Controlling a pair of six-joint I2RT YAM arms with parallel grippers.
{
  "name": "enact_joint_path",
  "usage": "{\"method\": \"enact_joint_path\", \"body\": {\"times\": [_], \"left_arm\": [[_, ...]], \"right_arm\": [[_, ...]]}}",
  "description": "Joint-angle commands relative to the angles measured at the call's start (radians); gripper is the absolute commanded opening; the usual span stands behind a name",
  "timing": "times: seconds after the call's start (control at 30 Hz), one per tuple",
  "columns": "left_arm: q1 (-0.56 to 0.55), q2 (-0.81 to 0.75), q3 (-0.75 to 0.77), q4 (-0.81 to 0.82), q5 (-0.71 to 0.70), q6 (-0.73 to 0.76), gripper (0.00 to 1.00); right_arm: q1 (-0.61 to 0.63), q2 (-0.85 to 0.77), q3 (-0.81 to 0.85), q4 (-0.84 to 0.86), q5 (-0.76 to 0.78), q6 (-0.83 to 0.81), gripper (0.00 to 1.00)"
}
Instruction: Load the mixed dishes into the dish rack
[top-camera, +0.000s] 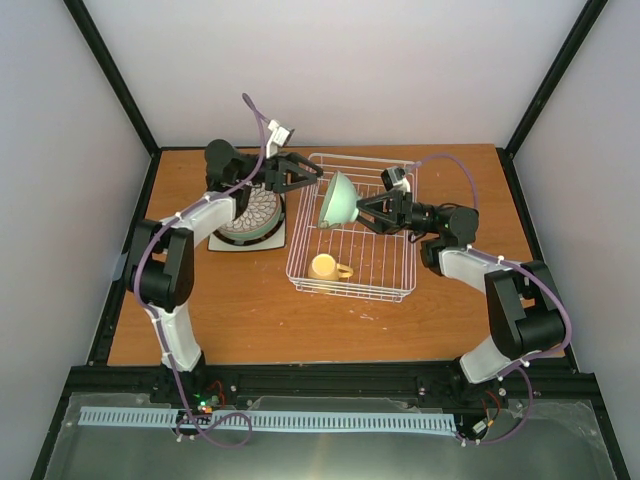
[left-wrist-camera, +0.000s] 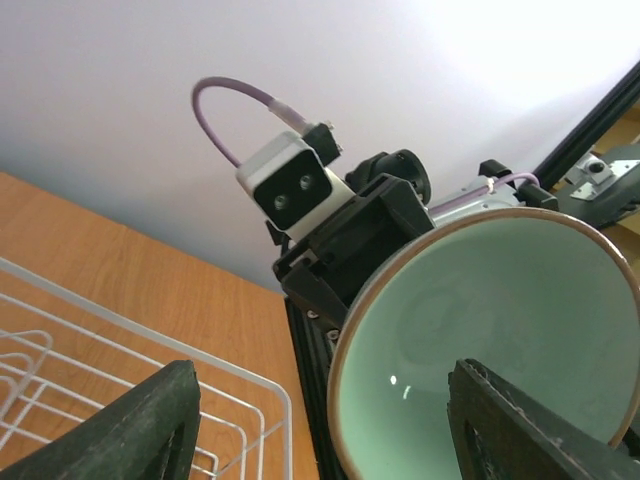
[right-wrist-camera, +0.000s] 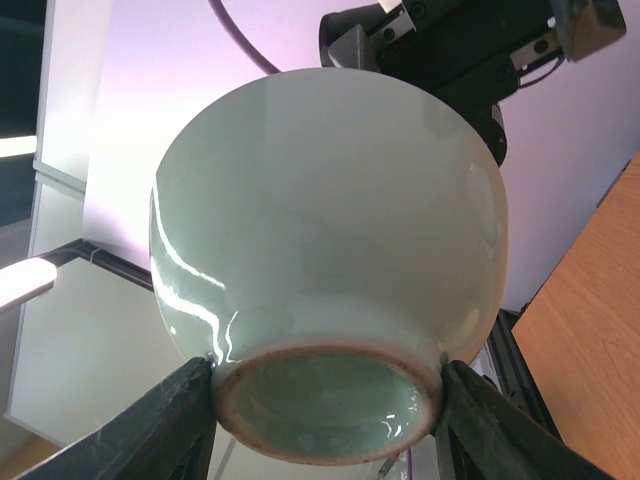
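The mint-green bowl (top-camera: 338, 200) hangs tilted on its side over the far part of the white wire dish rack (top-camera: 297, 270). My right gripper (top-camera: 362, 213) is shut on its foot ring, with a finger (right-wrist-camera: 170, 425) pressed on each side of the bowl (right-wrist-camera: 330, 220). My left gripper (top-camera: 315, 178) stands open at the bowl's rim, not touching it. In the left wrist view the bowl's inside (left-wrist-camera: 500, 310) faces me, and the left gripper (left-wrist-camera: 325, 410) stops short of its rim. A yellow mug (top-camera: 325, 267) lies in the rack. Round plates (top-camera: 250, 212) sit stacked on a square white plate (top-camera: 222, 243).
The plate stack lies left of the rack, under my left arm. Black frame posts stand at the table's far corners. In the left wrist view the rack's corner wires (left-wrist-camera: 150, 350) sit below the left finger, and the right wrist's camera (left-wrist-camera: 295, 185) is above and left of the bowl.
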Motion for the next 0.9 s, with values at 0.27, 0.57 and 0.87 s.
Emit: {"method": "enact_joint_path", "body": {"times": [0.27,0.57,0.87], "left_arm": [[0.169,-0.19,0.413,-1.368,-0.417,1.016,0.8],[0.182,-0.374,0.444,-1.577,-1.139,1.249,1.0],[0.197,-0.605,0.029,-1.399,-1.306,1.228,1.0]], "right_arm": [[-0.188,-0.148,-0.121,-0.265,-0.041,-0.341,0.03],[-0.227,-0.277,0.327,-2.02,0.415,-1.567,0.03],[-0.169,-0.245,0.427,-2.367,0.739,-1.663,0.03]]}}
